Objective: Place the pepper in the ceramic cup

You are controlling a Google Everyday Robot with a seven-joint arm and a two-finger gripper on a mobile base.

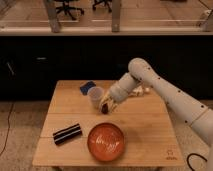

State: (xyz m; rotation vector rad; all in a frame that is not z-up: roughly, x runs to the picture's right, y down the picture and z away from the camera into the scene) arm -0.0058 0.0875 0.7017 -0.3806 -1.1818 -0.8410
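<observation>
The gripper (107, 105), closed on the pepper (104, 108), hangs over the middle of the counter (150, 132), just beside the ceramic cup (94, 95), which stands upright nearer the far edge.

I see wooden table (145, 131). Directly on it: ceramic cup (95, 96) upright, back centre; blue flat item (87, 87) just behind cup; black bar (67, 133) lying slanted, front left; orange-red bowl (106, 142) front centre, beside bar. Gripper (106, 107) above tabletop, just right of cup, clamping pepper (104, 108).
</observation>
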